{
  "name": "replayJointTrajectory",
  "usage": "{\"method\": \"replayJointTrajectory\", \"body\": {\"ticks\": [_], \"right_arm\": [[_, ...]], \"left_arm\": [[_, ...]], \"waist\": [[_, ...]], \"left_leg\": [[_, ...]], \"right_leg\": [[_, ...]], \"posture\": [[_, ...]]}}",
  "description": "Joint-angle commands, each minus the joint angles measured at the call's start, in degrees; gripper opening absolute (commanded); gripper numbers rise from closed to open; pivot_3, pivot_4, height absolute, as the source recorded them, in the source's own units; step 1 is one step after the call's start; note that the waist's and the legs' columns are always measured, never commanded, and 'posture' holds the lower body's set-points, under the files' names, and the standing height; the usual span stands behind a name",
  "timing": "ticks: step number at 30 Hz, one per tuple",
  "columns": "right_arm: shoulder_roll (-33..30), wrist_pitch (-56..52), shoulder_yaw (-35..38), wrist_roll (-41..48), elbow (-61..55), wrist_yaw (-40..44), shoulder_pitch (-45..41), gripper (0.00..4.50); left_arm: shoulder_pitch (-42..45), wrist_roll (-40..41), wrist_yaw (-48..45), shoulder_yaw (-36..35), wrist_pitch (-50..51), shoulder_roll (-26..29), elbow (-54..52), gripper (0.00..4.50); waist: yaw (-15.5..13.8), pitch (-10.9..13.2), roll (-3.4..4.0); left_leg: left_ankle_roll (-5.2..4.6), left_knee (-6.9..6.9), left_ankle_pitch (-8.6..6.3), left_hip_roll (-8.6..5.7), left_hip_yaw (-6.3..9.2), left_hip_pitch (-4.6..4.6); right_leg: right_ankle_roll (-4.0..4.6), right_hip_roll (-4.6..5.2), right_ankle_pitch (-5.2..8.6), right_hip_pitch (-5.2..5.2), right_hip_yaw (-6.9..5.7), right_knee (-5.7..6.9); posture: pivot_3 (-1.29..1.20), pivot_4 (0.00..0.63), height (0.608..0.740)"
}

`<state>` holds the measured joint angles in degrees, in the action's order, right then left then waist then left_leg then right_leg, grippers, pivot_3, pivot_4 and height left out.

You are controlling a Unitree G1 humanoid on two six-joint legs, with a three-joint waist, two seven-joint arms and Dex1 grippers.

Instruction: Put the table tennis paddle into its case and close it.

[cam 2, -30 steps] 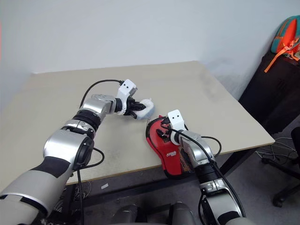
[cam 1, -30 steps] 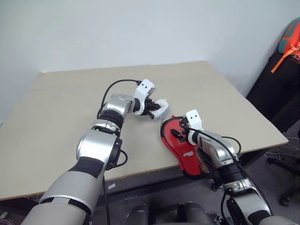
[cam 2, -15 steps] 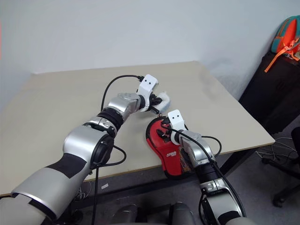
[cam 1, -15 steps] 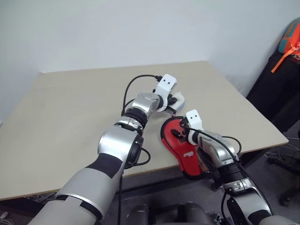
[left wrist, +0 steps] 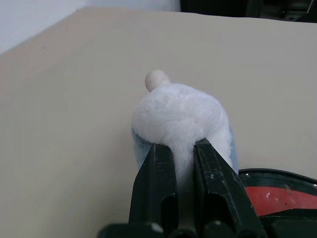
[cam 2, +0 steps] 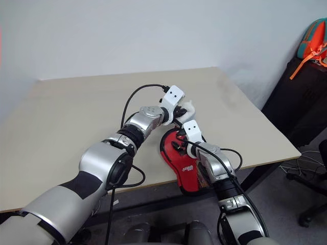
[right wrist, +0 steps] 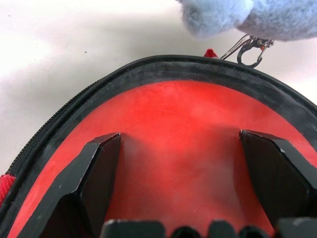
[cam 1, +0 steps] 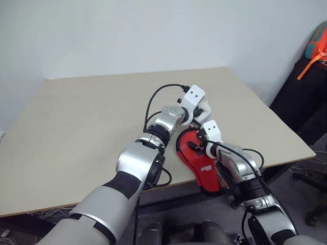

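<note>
Pinching fluffy white plush charm (left wrist: pixel 178 116), glossy red case (right wrist: pixel 173 144)

Left gripper (left wrist: pixel 184 153) pinching a white fluffy plush charm (left wrist: pixel 179 119), small cream knob (left wrist: pixel 156 79) beyond it, red black-rimmed case (left wrist: pixel 280 191) beside, beige table (left wrist: pixel 64 109).

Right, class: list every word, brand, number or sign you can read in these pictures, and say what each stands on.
Small white logo on the red case: too small and blurred to read.
No other writing shows on the table or elsewhere.
</note>
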<state>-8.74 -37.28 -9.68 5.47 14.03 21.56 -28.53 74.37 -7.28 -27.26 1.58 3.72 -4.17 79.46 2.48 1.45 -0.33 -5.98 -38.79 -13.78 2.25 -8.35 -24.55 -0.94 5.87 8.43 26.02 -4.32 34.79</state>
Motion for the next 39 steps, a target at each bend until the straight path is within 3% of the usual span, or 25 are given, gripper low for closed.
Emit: {"method": "replayJointTrajectory", "body": {"ticks": [1, 4, 18, 25, 28, 35, 39], "right_arm": [[0.90, -2.12, -2.53, -1.02, 2.94, 0.83, 1.88, 4.15], [0.88, -2.01, -2.52, -0.99, 2.53, 0.97, 1.90, 4.15], [0.79, -0.23, -2.34, -1.83, 2.57, 2.64, 1.95, 4.15], [0.86, 3.87, -1.19, 0.50, -1.47, 5.84, 2.72, 4.15], [0.34, 5.02, 0.72, 5.44, -7.88, 11.66, 4.17, 4.15], [-6.94, 0.12, 5.74, 17.38, -21.26, 23.04, 6.39, 4.15], [-11.26, -0.59, 10.40, 22.80, -25.14, 25.76, 5.89, 4.15]], "left_arm": [[-0.78, -0.70, -4.29, 1.28, -2.79, -5.01, -2.44, 0.01], [-1.45, -0.82, -4.14, 0.76, -1.97, -4.92, -2.48, 0.01], [0.02, 2.68, -9.67, -4.01, -1.31, 0.38, -4.00, 4.45], [1.86, 7.78, -12.45, -9.32, 1.47, 6.85, -4.76, 4.45], [1.67, 8.81, -10.95, -10.85, 2.00, 10.24, -4.77, 4.45], [-0.99, 8.46, -10.19, -11.11, 2.77, 15.37, -5.00, 4.45], [-3.92, 7.60, -15.19, -9.07, 2.78, 16.46, -6.41, 4.45]], "waist": [[-0.03, -0.08, 0.03], [0.07, -0.12, 0.04], [0.36, -0.18, 0.12], [0.45, -0.17, 0.12], [0.42, -0.16, 0.13], [0.00, 0.08, 0.15], [0.02, 0.11, 0.12]], "left_leg": [[-0.01, 0.00, -0.01, 0.00, 0.01, 0.00], [-0.05, -0.03, -0.03, -0.02, 0.05, -0.03], [-0.04, -0.01, -0.04, 0.02, 0.07, -0.04], [-0.01, 0.01, -0.06, 0.05, 0.04, -0.04], [0.04, 0.02, -0.07, 0.08, 0.03, -0.04], [0.00, -0.11, -0.08, 0.03, 0.05, -0.11], [-0.07, -0.13, -0.13, -0.01, 0.04, -0.11]], "right_leg": [[0.00, 0.00, 0.00, -0.01, 0.00, 0.00], [0.00, 0.05, 0.00, -0.02, -0.06, -0.03], [0.00, -0.03, 0.01, 0.04, -0.04, 0.01], [0.00, -0.05, 0.01, 0.08, 0.00, 0.02], [-0.01, -0.12, 0.01, 0.09, 0.00, 0.02], [-0.02, -0.05, 0.00, 0.08, 0.00, 0.02], [-0.01, 0.01, 0.01, 0.10, 0.01, 0.00]], "posture": [[0.00, 0.000, 0.740], [0.00, 0.000, 0.740], [0.00, 0.000, 0.740], [0.00, 0.000, 0.740], [0.00, 0.000, 0.740], [0.00, 0.000, 0.740], [0.00, 0.000, 0.740]]}}
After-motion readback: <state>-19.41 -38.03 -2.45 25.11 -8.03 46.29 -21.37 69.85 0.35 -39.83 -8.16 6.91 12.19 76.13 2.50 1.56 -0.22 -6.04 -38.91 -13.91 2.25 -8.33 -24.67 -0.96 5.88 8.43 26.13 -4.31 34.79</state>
